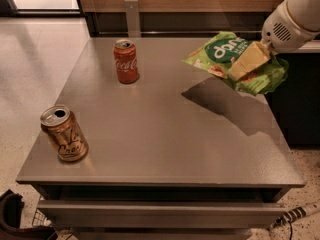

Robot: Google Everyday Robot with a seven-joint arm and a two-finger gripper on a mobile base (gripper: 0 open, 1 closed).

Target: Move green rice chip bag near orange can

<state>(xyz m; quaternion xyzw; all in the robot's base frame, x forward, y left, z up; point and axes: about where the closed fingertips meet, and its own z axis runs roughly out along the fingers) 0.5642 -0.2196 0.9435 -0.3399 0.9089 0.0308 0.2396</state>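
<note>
The green rice chip bag (223,53) hangs in the air above the table's back right part, casting a shadow on the top below it. My gripper (248,60) comes in from the upper right and is shut on the bag's right half, its pale fingers (250,59) lying across it. The orange can (63,134) stands upright near the table's front left corner, far from the bag.
A red Coca-Cola can (126,61) stands upright at the back left of the grey table (165,134). A wooden wall and a dark cabinet lie behind and to the right. A drawer front runs below the table's front edge.
</note>
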